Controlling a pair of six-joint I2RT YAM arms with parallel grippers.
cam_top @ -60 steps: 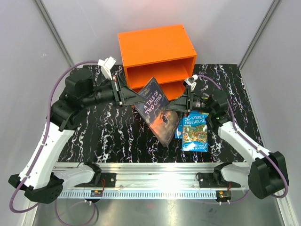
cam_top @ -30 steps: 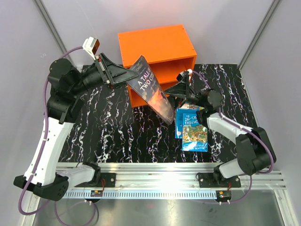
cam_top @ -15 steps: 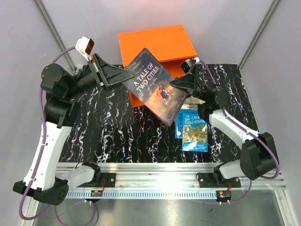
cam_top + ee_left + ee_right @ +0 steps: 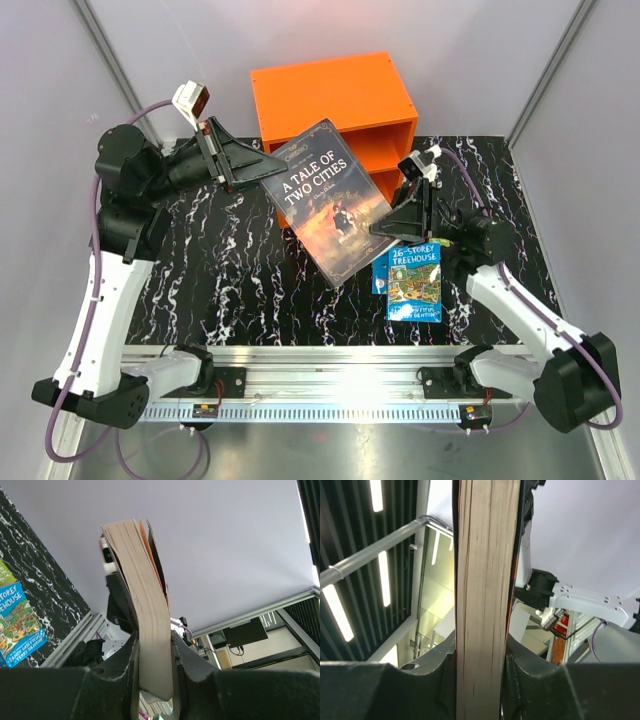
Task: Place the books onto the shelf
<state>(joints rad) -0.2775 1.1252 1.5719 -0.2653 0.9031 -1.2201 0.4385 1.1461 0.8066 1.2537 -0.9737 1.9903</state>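
Observation:
The dark "A Tale of Two Cities" book (image 4: 330,200) hangs in the air, cover up and tilted, in front of the orange shelf (image 4: 330,95). My left gripper (image 4: 272,166) is shut on its upper left corner; the left wrist view shows the page block (image 4: 147,605) pinched between the fingers. My right gripper (image 4: 384,228) is shut on the book's right edge, and the pages (image 4: 482,605) fill the gap between its fingers. Blue Treehouse books (image 4: 414,283) lie flat on the table beneath the right arm. The held book hides most of the shelf's compartments.
The black marbled table (image 4: 230,280) stretches out under the held book and to the left. Grey walls close in on both sides. A metal rail (image 4: 330,385) with both arm bases runs along the near edge. A Treehouse cover (image 4: 17,625) shows in the left wrist view.
The right gripper has closed on the book's right edge. The book has come higher up, with both arms following.

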